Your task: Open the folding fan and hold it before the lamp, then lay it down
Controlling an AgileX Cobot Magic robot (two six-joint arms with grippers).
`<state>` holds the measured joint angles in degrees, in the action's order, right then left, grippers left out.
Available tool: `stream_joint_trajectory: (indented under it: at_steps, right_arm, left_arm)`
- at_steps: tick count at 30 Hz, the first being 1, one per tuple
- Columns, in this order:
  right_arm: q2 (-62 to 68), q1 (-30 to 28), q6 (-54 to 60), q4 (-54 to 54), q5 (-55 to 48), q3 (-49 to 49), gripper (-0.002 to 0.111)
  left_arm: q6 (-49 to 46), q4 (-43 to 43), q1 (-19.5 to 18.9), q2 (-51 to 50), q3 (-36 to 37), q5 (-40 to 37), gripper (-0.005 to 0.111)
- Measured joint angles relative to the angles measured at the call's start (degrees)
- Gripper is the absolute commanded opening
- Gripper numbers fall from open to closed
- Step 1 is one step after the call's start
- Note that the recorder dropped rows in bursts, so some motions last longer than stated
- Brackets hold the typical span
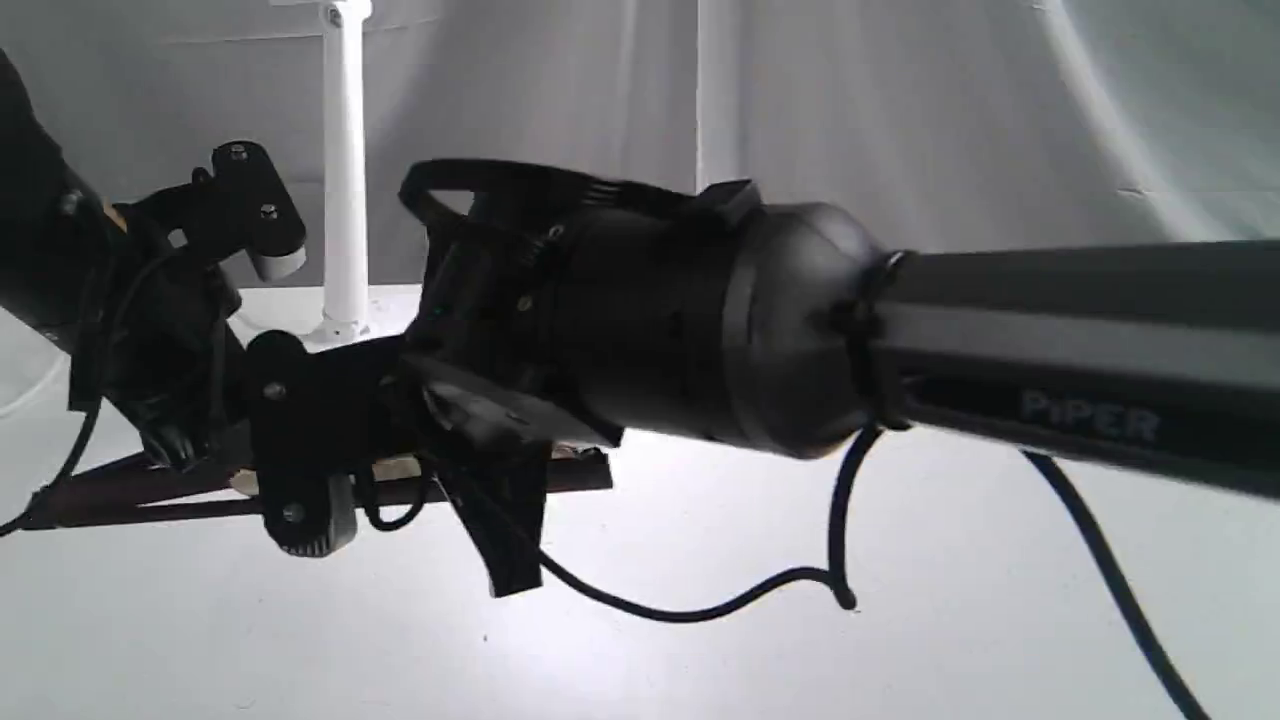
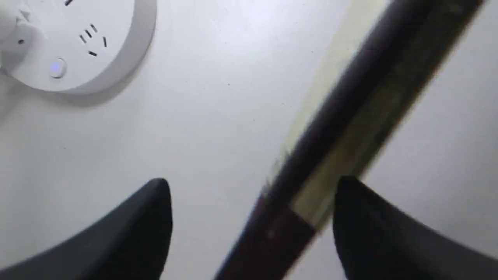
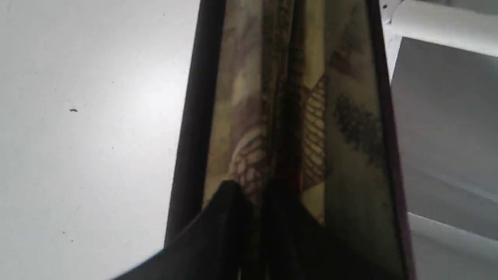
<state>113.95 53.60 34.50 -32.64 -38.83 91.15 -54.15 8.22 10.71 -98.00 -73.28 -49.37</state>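
Observation:
The folding fan is spread only a little, showing cream folds with painted lattice between dark guards. My right gripper is shut on the folds near the ribs. In the left wrist view the fan's guard runs blurred between the fingers of my left gripper, which is open, and it passes close to one finger. In the exterior view the maroon ribs stick out low on the left under both arms. The lamp's white post stands behind them, and its round socketed base is close by.
A white tabletop lies below and a white cloth backdrop hangs behind. A black cable droops from the right arm, which fills the middle of the exterior view. A white sheet lies beside the fan.

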Motion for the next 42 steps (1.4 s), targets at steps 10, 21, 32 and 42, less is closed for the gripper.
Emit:
stream_joint_trajectory:
  at_steps: [10,21,32,42]
  right_arm:
    - [-1.8,0.0,4.4,4.9,0.0,0.0,0.0]
    - [-2.2,-0.4,5.3,4.6,0.8,0.0,0.0]
    - [-2.2,-0.4,4.5,4.3,0.4,0.0,0.012]
    - [-2.3,-0.3,-1.0,6.3,0.1,0.0,0.064]
  left_arm:
    - [-0.3,0.0,0.0,-2.9,0.0,4.1,0.044]
    - [-1.3,1.9,0.0,-3.0,0.0,3.2,0.0]
    - [-1.2,2.5,0.0,-3.0,0.0,1.0,0.0]
    - [3.2,5.6,-0.1,-3.0,0.0,0.7,0.0]
